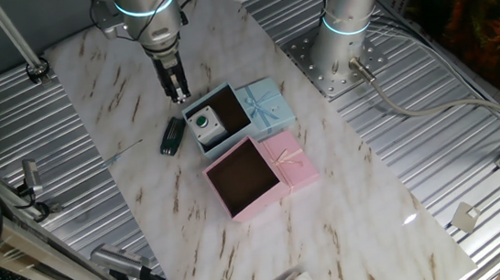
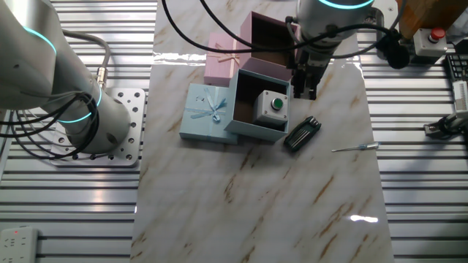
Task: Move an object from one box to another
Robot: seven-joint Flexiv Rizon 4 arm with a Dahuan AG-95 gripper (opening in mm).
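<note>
The small white-grey block with a green button (image 1: 202, 123) sits inside the open light blue box (image 1: 225, 145); it also shows in the other fixed view (image 2: 273, 107), in the blue box (image 2: 256, 131). The blue lid with its bow (image 1: 265, 102) (image 2: 208, 113) lies beside the box. The open pink box (image 1: 260, 200) (image 2: 269, 35) is empty and stands against the blue box, with its pink lid (image 1: 291, 161) (image 2: 223, 62) next to it. My gripper (image 1: 180, 97) (image 2: 306, 92) hangs just outside the blue box's rim, above the table, empty, with its fingers slightly apart.
A slim black gadget (image 1: 172, 135) (image 2: 302, 134) lies on the marble top right beside the blue box, under the gripper's side. A thin metal tool (image 2: 355, 147) lies further out. The arm's base (image 1: 343, 53) stands on the metal plate behind the boxes.
</note>
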